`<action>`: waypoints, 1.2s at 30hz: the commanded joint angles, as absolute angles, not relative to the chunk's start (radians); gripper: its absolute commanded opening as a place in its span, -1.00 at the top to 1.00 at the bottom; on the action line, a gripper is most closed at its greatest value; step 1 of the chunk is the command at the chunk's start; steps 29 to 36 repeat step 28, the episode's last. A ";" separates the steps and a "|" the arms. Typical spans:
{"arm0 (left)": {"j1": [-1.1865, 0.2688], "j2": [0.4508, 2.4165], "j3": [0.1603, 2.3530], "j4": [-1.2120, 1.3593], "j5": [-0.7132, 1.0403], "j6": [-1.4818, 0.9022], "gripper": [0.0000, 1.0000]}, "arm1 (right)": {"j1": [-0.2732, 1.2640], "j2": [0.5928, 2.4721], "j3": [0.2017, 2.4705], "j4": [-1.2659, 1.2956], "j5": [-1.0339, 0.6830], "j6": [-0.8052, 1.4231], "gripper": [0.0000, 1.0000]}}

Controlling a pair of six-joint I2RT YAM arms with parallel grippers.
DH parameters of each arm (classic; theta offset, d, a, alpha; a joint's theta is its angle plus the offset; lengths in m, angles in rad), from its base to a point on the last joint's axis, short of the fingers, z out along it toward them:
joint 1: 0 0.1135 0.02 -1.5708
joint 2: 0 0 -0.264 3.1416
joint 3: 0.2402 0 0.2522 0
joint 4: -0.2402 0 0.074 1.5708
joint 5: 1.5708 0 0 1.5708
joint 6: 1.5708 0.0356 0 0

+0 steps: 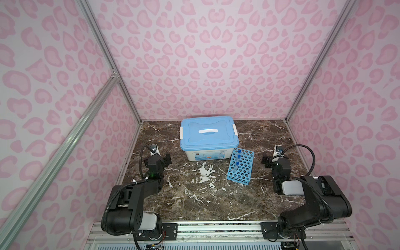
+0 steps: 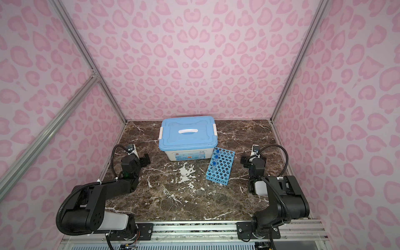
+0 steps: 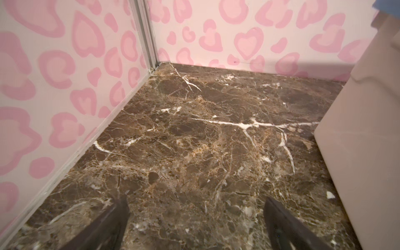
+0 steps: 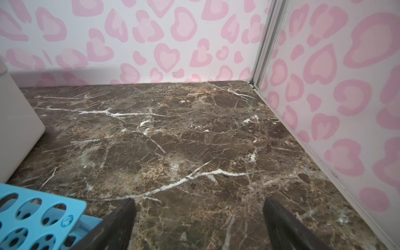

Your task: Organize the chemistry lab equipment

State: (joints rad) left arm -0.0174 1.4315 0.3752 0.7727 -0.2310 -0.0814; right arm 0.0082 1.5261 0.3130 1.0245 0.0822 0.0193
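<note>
Blue perforated rack (image 1: 240, 167) on marble desk (image 1: 194, 201) just beside front right corner of white storage box (image 1: 194, 154), three blue-capped tubes (image 1: 238, 157) standing in it, left jaws wide and empty left of box, right jaws likewise right of box

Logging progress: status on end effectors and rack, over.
Left end effector, right end effector open, empty. Three tubes in blue rack beside lidded box. Nothing in the way.

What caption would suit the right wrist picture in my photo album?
Open right tool above the marble table, with a blue rack and white box nearby.
</note>
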 commanded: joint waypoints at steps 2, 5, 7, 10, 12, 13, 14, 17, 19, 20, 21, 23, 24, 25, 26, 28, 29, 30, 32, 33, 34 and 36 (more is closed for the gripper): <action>-0.003 1.461 0.345 0.938 -0.170 -0.064 -0.96 | 0.009 1.539 0.358 0.936 0.082 0.020 -0.92; -0.003 1.469 0.335 0.959 -0.170 -0.064 -0.96 | 0.009 1.538 0.358 0.933 0.081 0.018 -0.96; 0.001 1.470 0.340 0.951 -0.164 -0.066 -0.96 | 0.010 1.537 0.356 0.937 0.081 0.017 -0.97; 0.004 1.470 0.342 0.947 -0.157 -0.067 -0.96 | 0.011 1.536 0.357 0.934 0.078 0.015 -0.98; 0.006 1.471 0.342 0.946 -0.156 -0.067 -0.96 | 0.010 1.536 0.357 0.935 0.078 0.014 -0.98; 0.005 1.471 0.342 0.945 -0.156 -0.069 -0.96 | 0.010 1.536 0.356 0.934 0.078 0.015 -0.98; 0.005 1.470 0.342 0.945 -0.153 -0.069 -0.96 | 0.011 1.536 0.357 0.935 0.077 0.014 -0.98; 0.005 1.468 0.341 0.948 -0.154 -0.069 -0.96 | 0.009 1.537 0.357 0.933 0.077 0.014 -0.98; 0.005 1.467 0.339 0.948 -0.155 -0.069 -0.96 | 0.010 1.539 0.361 0.930 0.077 0.014 -0.98; 0.006 1.467 0.339 0.948 -0.154 -0.069 -0.96 | 0.011 1.540 0.363 0.928 0.075 0.012 -0.98; 0.006 1.468 0.340 0.948 -0.154 -0.069 -0.96 | 0.010 1.543 0.368 0.921 0.076 0.011 -0.98; 0.005 1.469 0.341 0.948 -0.153 -0.069 -0.96 | 0.011 1.543 0.368 0.919 0.076 0.011 -0.98; 0.006 1.469 0.341 0.948 -0.153 -0.069 -0.96 | 0.010 1.542 0.368 0.920 0.076 0.011 -0.98; 0.005 1.469 0.340 0.948 -0.154 -0.069 -0.96 | 0.011 1.543 0.367 0.920 0.076 0.011 -0.97; 0.005 1.469 0.341 0.948 -0.153 -0.069 -0.96 | 0.011 1.543 0.366 0.923 0.078 0.011 -0.98; 0.006 1.467 0.339 0.949 -0.153 -0.069 -0.96 | 0.012 1.539 0.361 0.929 0.084 0.015 -0.98; 0.006 1.467 0.339 0.949 -0.153 -0.069 -0.96 | 0.012 1.539 0.361 0.929 0.084 0.015 -0.98; 0.006 1.467 0.339 0.949 -0.153 -0.069 -0.96 | 0.012 1.539 0.361 0.929 0.084 0.015 -0.98; 0.006 1.467 0.339 0.949 -0.153 -0.069 -0.96 | 0.012 1.539 0.361 0.929 0.084 0.015 -0.98; 0.006 1.467 0.339 0.949 -0.153 -0.069 -0.96 | 0.012 1.539 0.361 0.929 0.084 0.015 -0.98; 0.006 1.467 0.339 0.949 -0.153 -0.069 -0.96 | 0.012 1.539 0.361 0.929 0.084 0.015 -0.98; 0.006 1.467 0.339 0.949 -0.153 -0.069 -0.96 | 0.012 1.539 0.361 0.929 0.084 0.015 -0.98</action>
